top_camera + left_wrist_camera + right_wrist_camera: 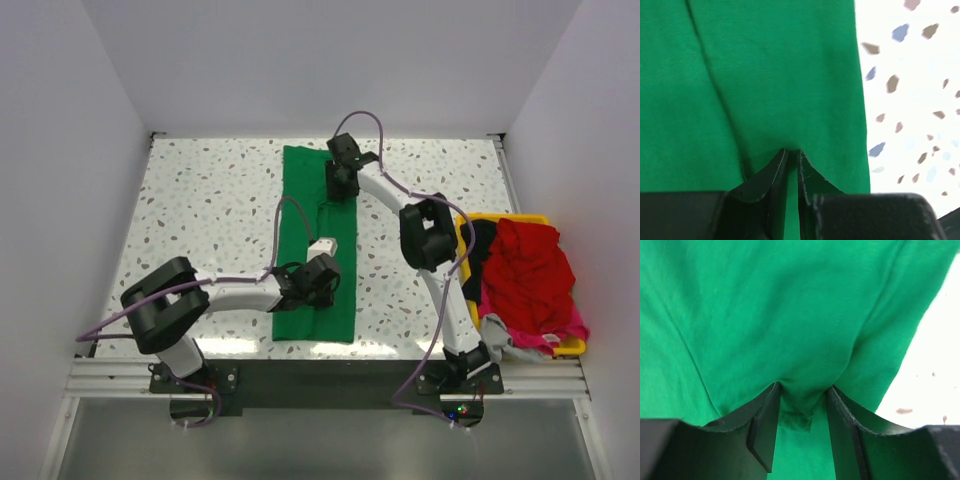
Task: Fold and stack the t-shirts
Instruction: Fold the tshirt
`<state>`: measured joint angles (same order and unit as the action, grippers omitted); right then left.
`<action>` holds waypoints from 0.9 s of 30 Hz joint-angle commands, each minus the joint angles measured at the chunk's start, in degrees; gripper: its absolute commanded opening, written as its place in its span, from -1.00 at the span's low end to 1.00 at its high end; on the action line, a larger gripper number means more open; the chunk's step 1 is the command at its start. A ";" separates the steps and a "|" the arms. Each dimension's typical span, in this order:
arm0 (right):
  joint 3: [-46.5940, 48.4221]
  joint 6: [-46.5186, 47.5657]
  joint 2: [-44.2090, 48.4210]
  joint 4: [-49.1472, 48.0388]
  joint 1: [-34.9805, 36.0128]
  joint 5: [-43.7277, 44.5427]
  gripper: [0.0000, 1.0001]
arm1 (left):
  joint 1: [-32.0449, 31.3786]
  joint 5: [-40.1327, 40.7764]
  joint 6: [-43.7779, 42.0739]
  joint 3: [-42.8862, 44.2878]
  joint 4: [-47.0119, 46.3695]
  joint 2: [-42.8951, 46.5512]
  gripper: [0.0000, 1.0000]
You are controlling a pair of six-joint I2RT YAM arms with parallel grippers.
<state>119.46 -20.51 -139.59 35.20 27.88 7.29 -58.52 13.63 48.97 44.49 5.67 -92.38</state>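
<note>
The bright green t-shirt (300,170) lies as a long narrow strip down the middle of the table. My left gripper (328,268) is over its near half. In the left wrist view the left gripper (792,151) has its jaws almost together, with nothing between them, over the green t-shirt (780,75) near its right edge. My right gripper (340,188) is over the far half. In the right wrist view the right gripper (802,387) holds a bunched fold of the green t-shirt (765,305), and creases run to the jaws.
A yellow bin (520,218) stands at the right edge of the table. It holds a red shirt (530,265), a black one (483,250), a pink one (575,325) and some grey cloth (505,335). White walls enclose the speckled table (200,200).
</note>
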 commanded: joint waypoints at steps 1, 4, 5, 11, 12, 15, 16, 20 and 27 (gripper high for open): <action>6.12 1.79 -5.68 2.15 -0.72 0.27 -0.08 | -0.01 -2.55 1.13 3.75 -1.54 -4.29 -0.64; 11.05 2.84 -5.61 4.70 -0.63 -0.96 0.01 | -0.01 -2.55 0.78 6.48 -0.75 -4.66 -0.58; 11.23 3.02 -4.82 4.88 -0.63 -1.22 0.13 | 0.07 -2.29 0.60 7.18 -0.31 -4.30 -0.55; 8.08 2.94 5.61 6.28 -0.72 -2.10 0.28 | 2.09 -2.38 -1.24 6.67 0.22 2.89 -0.38; 7.11 2.24 7.21 7.07 -0.63 -2.02 0.28 | 2.36 -2.46 -1.42 6.40 0.48 5.60 -0.34; -1.74 -0.65 16.77 6.82 -0.72 -2.45 0.25 | 2.54 -1.50 -1.42 5.00 3.11 11.84 -0.30; -5.43 -1.80 19.76 5.94 -0.63 -2.80 0.24 | 2.54 -0.72 -1.25 4.47 3.99 13.61 -0.28; -34.90 -6.11 38.21 -2.49 2.16 -6.41 0.15 | 2.80 2.71 1.73 -0.26 12.05 21.96 -0.29; -64.15 -12.77 63.98 -4.97 14.21 -2.45 0.08 | 2.98 2.72 8.68 -8.97 20.60 33.39 -0.37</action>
<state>62.85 -28.03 -78.32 31.35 38.79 3.84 -55.88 15.22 53.49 38.50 19.70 -61.36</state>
